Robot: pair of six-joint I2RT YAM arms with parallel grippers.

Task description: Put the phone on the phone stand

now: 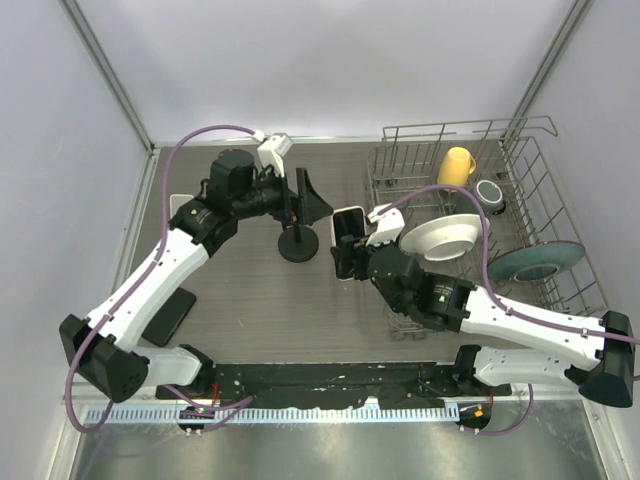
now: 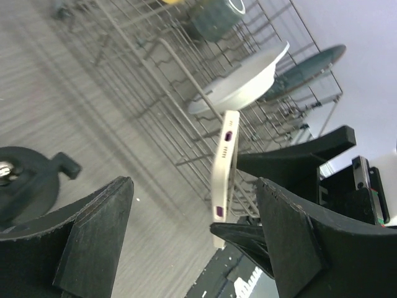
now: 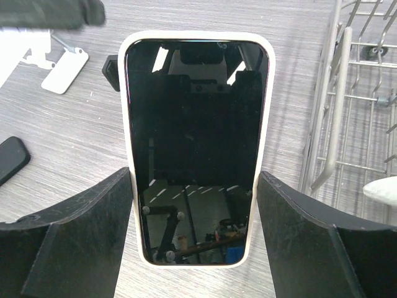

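The phone (image 3: 195, 124) has a white case and a dark screen. My right gripper (image 3: 195, 180) is shut on its two long edges and holds it upright above the table; in the top view the phone (image 1: 348, 228) sits at the table's middle, above that gripper (image 1: 345, 258). The black phone stand (image 1: 298, 243), with a round base, stands just left of the phone. My left gripper (image 1: 312, 200) is open and empty over the stand's top. In the left wrist view the phone (image 2: 224, 164) shows edge-on between the open left gripper (image 2: 193, 186), and the stand's base (image 2: 25, 180) lies at the left.
A wire dish rack (image 1: 520, 150) at the right holds a yellow cup (image 1: 457, 165), a white bowl (image 1: 440, 235), a grey cup (image 1: 490, 192) and a blue plate (image 1: 540, 262). A black phone (image 1: 170, 315) and a small white item (image 1: 180, 205) lie at the table's left.
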